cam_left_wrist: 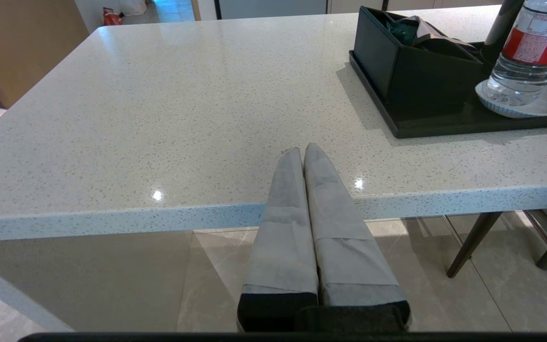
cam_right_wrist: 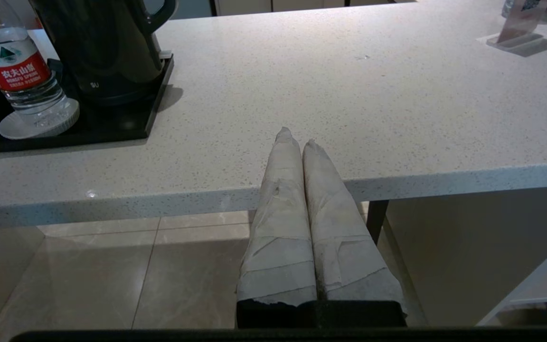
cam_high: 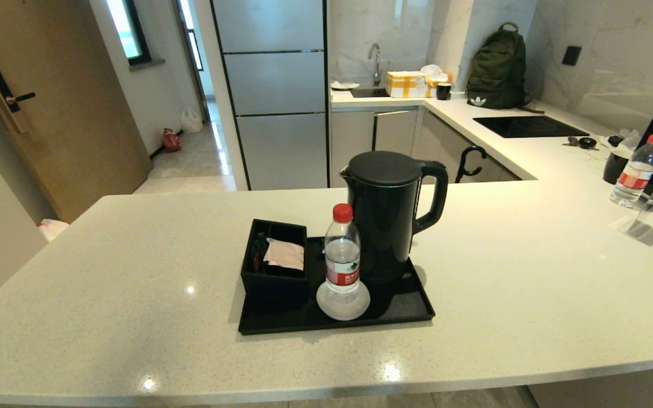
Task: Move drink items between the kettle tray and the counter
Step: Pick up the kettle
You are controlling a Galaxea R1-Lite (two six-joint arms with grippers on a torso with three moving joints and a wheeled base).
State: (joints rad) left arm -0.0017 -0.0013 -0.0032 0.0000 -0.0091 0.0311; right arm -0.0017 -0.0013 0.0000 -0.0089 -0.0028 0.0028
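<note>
Head view: kettle (cam_high: 386,218) docked, bottle (cam_high: 342,253) on coaster (cam_high: 343,303), tray (cam_high: 400,309) loaded. Left gripper (cam_left_wrist: 303,151), right gripper (cam_right_wrist: 295,136) parked off tabletop (cam_high: 134,272), fingers pressed together, empty.

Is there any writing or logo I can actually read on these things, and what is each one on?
"农夫山泉", white on the red label of the water bottle on the coaster.
Small Latin line under it: too blurred to read.
"SU" on the kettle, low on its body; may be cut off.
White trefoil logo on the green backpack; no words legible.
Second bottle: label unreadable.
</note>
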